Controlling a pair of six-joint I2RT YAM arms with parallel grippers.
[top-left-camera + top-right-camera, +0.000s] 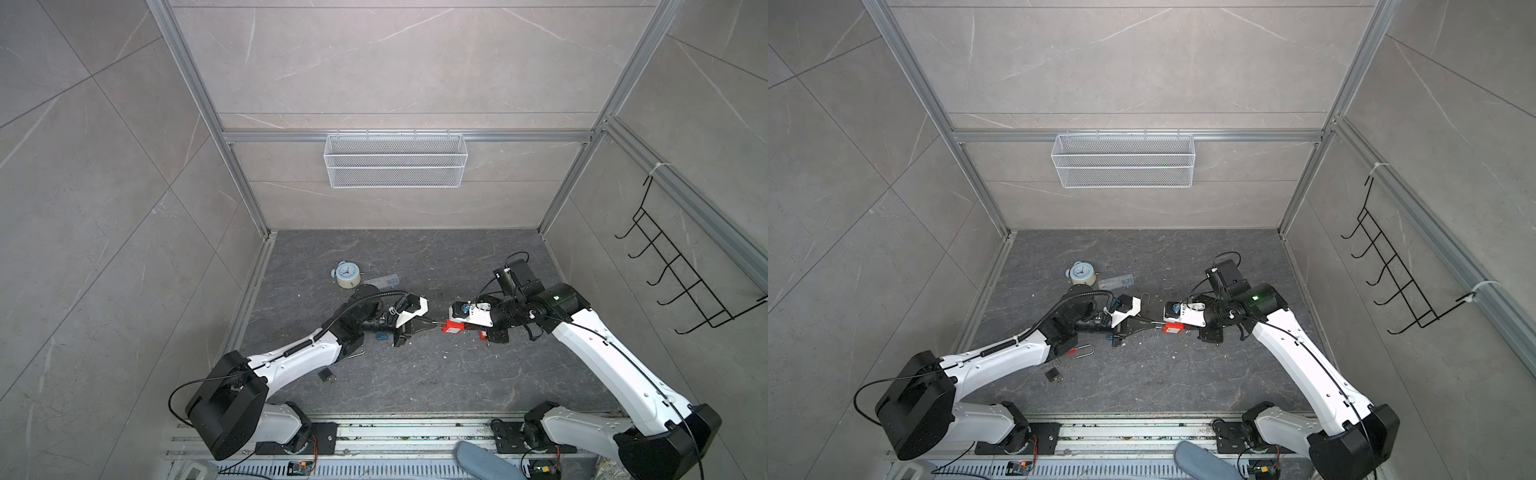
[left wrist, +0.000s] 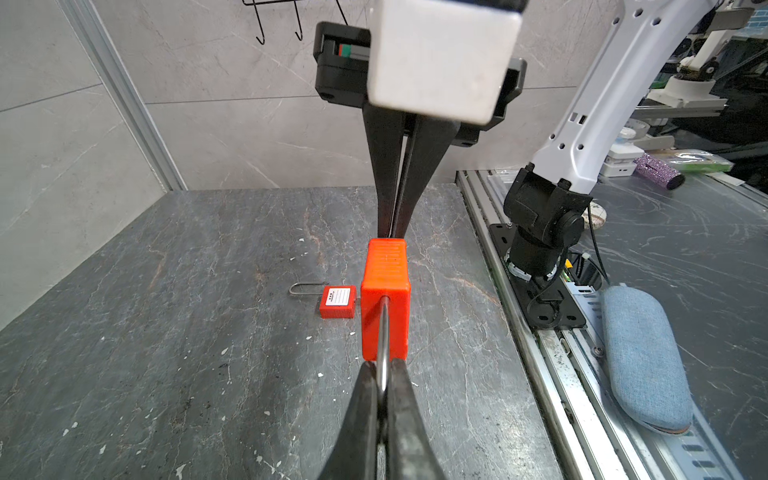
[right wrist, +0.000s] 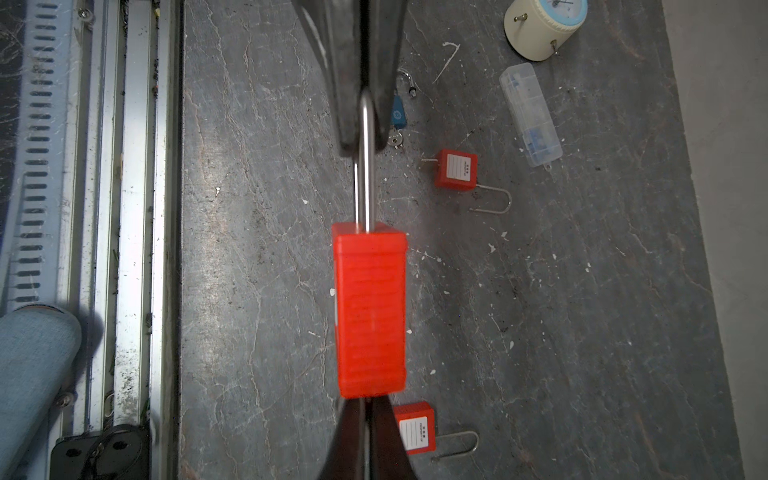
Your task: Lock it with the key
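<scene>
A red padlock (image 1: pixel 452 326) (image 1: pixel 1173 327) hangs above the dark floor between my two grippers. My left gripper (image 2: pixel 384 370) (image 1: pixel 432 322) is shut on the bend of its steel shackle (image 3: pixel 365 166). The lock body (image 2: pixel 384 307) (image 3: pixel 370 307) points away from those fingers. My right gripper (image 3: pixel 365 401) (image 2: pixel 390 235) is shut at the body's bottom end, and only a thin grey strip shows between its fingertips. I cannot tell whether that strip is the key. A blue padlock (image 3: pixel 397 114) lies on the floor beside the left fingers.
Spare red padlocks (image 3: pixel 456 168) (image 3: pixel 415 428) (image 2: pixel 338 301) lie on the floor. A clock (image 1: pixel 347 274) and a clear box (image 1: pixel 384 280) sit farther back. A small dark padlock (image 1: pixel 326 376) lies by the left arm. A wire basket (image 1: pixel 395 160) and a hook rack (image 1: pixel 685 270) hang on the walls.
</scene>
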